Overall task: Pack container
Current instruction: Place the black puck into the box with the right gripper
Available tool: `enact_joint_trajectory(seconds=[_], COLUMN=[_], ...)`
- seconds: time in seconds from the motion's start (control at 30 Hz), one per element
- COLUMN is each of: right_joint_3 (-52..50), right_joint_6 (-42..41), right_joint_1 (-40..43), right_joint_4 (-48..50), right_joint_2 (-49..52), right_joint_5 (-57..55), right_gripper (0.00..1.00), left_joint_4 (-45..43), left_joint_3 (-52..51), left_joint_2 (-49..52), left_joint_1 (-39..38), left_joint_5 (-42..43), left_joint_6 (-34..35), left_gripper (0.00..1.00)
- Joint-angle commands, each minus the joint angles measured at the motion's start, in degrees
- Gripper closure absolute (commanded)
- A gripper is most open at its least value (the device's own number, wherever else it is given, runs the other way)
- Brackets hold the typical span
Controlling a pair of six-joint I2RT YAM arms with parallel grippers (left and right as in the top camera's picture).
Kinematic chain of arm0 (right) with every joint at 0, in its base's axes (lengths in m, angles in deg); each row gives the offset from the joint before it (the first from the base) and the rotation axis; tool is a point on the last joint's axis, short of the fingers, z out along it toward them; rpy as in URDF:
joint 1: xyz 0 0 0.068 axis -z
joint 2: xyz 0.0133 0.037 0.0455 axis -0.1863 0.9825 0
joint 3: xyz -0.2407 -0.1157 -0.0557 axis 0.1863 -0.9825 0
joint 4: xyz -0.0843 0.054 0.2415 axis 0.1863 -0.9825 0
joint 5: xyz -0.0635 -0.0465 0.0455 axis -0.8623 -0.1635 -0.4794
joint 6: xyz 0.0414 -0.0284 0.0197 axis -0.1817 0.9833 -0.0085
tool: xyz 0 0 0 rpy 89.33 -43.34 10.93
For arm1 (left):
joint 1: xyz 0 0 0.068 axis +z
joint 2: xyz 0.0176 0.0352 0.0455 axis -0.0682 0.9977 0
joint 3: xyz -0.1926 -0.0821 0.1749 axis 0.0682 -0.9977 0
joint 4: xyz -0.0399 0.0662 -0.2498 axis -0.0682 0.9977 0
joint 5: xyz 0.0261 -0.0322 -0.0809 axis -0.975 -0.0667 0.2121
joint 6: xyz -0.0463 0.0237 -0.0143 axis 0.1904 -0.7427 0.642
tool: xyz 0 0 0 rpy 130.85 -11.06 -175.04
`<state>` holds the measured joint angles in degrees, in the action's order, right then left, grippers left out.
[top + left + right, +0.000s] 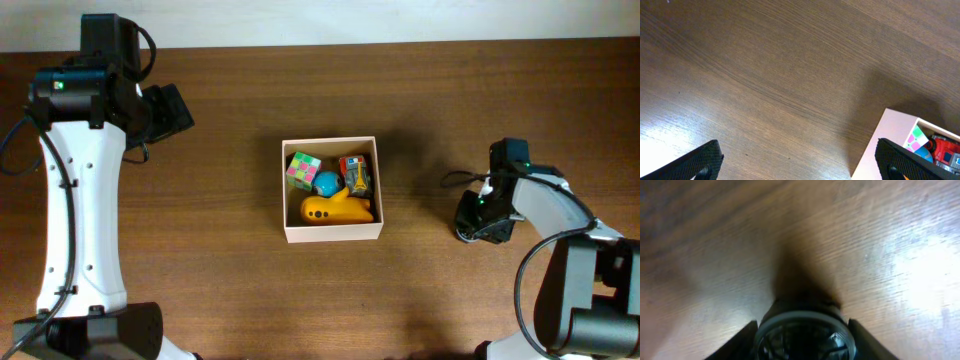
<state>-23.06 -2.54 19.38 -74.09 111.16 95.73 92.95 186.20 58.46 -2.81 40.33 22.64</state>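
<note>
The container (333, 231) is a square cream-walled cardboard box at the table's middle. It holds a multicoloured cube (303, 169), a blue ball (327, 184), a red and yellow toy (356, 173) and a yellow toy (335, 209). Its near corner (887, 131) and the cube (916, 139) show in the left wrist view. My left gripper (176, 108) (800, 161) is open and empty, raised over bare table left of the box. My right gripper (472, 224) (802, 330) is low at the table right of the box, its fingers closed against a dark round object with a pale rim (803, 339).
The brown wooden table (230, 270) surrounds the box. A pale wall runs along the table's far edge (400, 20). The right arm's cable (462, 178) loops above the right gripper.
</note>
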Motion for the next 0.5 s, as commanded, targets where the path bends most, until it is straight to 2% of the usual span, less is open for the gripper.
enact_joint_trajectory(seconds=[0.0, 0.23, 0.47], right_joint_3=[5.53, 18.14, 22.27], right_joint_6=[1.01, 3.48, 3.48], right_joint_1=[-2.32, -13.77, -27.96], right_joint_4=[-2.97, -9.9, -3.67], right_joint_2=[-4.74, -13.55, -14.86], right_joint_5=[2.1, 2.14, 1.7], right_gripper=[0.52, 0.52, 0.52], left_joint_4=[0.04, 0.04, 0.04], left_joint_3=[0.61, 0.61, 0.61], left_joint_2=[-0.57, -0.57, -0.57], left_joint_1=[0.2, 0.2, 0.2], left_joint_5=[-0.44, -0.42, -0.42], left_joint_6=[-0.48, -0.5, -0.48], left_gripper=[0.01, 0.01, 0.01])
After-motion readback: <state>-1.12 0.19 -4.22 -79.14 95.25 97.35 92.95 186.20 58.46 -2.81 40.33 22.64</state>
